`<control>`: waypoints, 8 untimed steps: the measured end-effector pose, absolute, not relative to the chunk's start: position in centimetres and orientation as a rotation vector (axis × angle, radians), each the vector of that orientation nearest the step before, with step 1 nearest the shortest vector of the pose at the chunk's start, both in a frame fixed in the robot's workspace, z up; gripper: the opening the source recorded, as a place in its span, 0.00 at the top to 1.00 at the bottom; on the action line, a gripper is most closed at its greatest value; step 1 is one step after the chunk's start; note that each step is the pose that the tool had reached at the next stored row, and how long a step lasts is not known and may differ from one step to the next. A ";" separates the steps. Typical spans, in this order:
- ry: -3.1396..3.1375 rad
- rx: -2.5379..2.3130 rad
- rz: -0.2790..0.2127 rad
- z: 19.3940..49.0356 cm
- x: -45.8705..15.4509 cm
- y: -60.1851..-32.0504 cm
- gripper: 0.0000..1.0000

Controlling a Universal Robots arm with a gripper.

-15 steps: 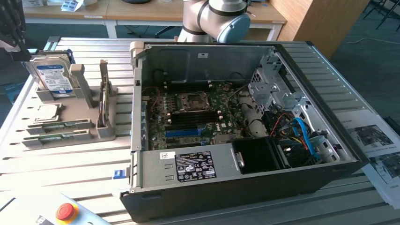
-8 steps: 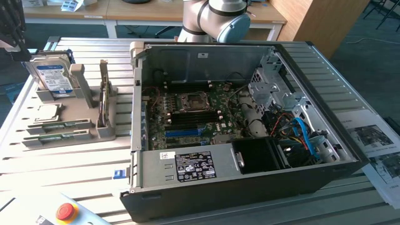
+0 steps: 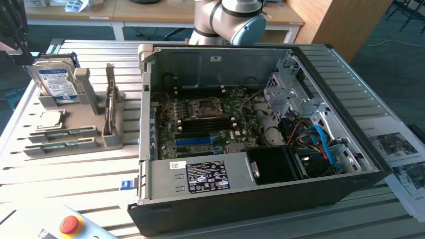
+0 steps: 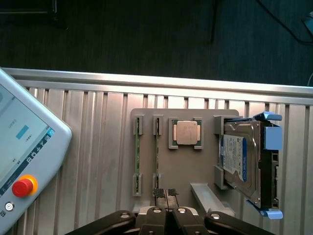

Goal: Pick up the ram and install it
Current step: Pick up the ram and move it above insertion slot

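The jaws were pressed together and grasped nothing. The gripper [image 4: 165, 193] hung over the grey holder [image 4: 146, 116], with its fingertips [image 4: 159, 192] near one end of the ram [image 4: 157, 154]. The ram stood on its edge in a slot of the holder, between a second green stick [image 4: 138, 154] and the silver processor [image 4: 186, 132]. On the other side of the processor, a hard drive [image 4: 242, 159] with a blue label stood in the same holder. A teach pendant [image 4: 22, 156] with a red button lay nearby on the ribbed metal table [image 4: 98, 147]. In the exterior view, the open computer case [image 3: 265, 199] stood at the holder's right, apart from the ram, with its motherboard [image 3: 226, 127] uncovered.
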State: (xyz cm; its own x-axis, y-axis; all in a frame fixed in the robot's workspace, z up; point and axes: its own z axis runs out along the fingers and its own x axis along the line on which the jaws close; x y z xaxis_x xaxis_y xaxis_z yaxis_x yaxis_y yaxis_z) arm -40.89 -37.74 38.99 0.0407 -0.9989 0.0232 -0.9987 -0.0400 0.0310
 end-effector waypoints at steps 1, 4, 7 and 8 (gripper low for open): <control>-2.149 2.238 -0.007 39.0 -40.9 -37.7 0.90; -2.149 2.238 -0.007 39.0 -40.9 -37.7 0.90; -2.150 2.239 -0.008 39.0 -40.9 -37.7 0.90; -2.149 2.239 -0.008 39.0 -40.9 -37.7 0.90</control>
